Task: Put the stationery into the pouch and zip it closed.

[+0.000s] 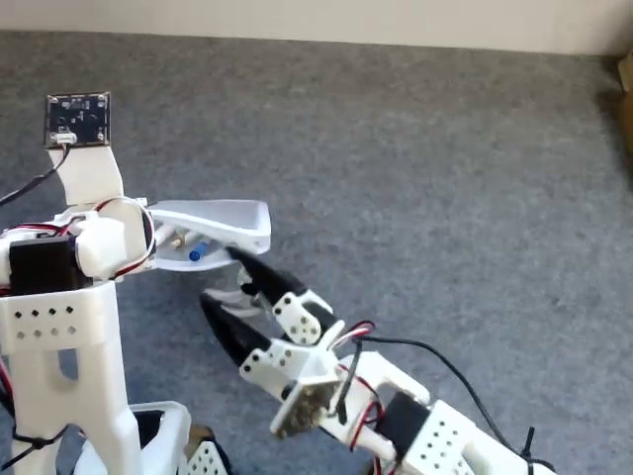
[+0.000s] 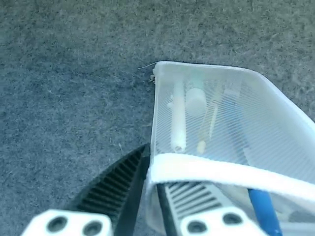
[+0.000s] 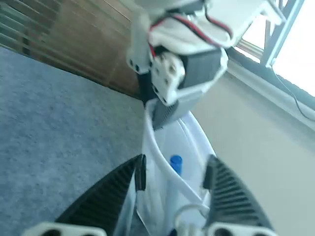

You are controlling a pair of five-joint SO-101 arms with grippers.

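Gripping one wall of the pouch (image 1: 227, 223) at its rim, the left hand (image 2: 155, 169) pinches it firmly; pens (image 2: 178, 118) already lie inside. Further right, the right hand (image 3: 175, 164) stands spread astride the open mouth. Zipping looks next, and calls for a fine pinch at the mouth's end.

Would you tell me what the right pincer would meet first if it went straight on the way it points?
Most likely the pouch, whose end sits inside the open right pincer; the left pincer holds it just beyond.
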